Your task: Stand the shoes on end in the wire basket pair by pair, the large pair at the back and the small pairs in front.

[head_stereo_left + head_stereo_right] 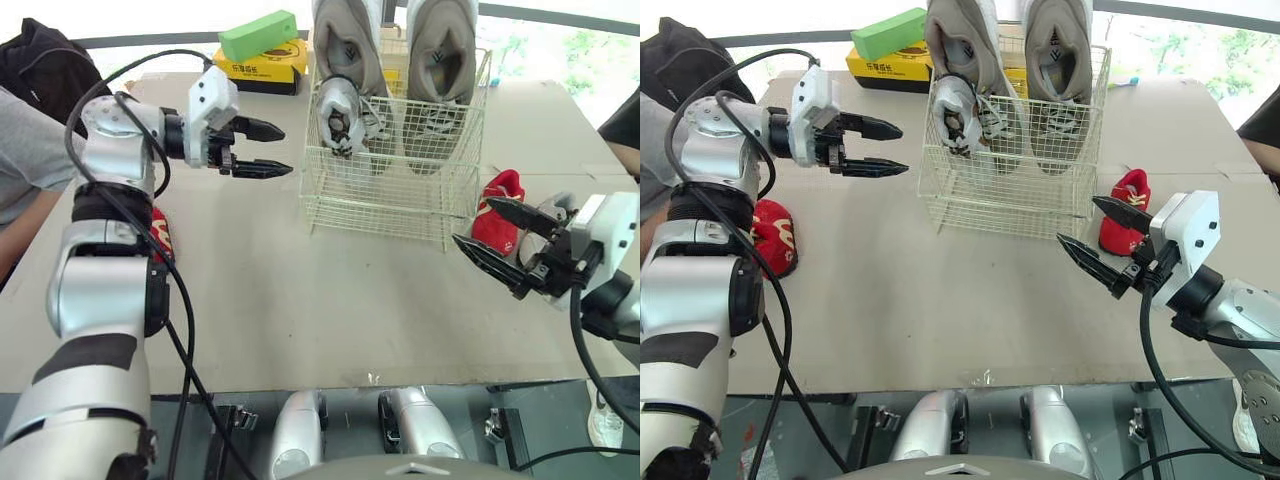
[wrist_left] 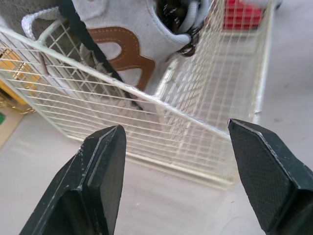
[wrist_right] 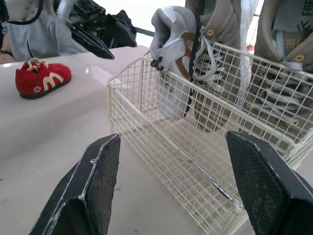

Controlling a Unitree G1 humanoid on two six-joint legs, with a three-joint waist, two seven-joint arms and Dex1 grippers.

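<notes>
Bystanders and clutter around the tabletop

A pale brown tabletop (image 1: 300, 300) carries a yellow box (image 1: 262, 68) at its far edge, with a green box (image 1: 258, 35) lying askew on top of it. A black bag (image 1: 40, 55) sits off the far left corner, beside a person in a grey sleeve (image 1: 25, 150). Another person's arm (image 1: 622, 135) shows at the right edge.

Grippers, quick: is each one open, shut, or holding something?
Left gripper: open, holding nothing.
Right gripper: open, holding nothing.
</notes>
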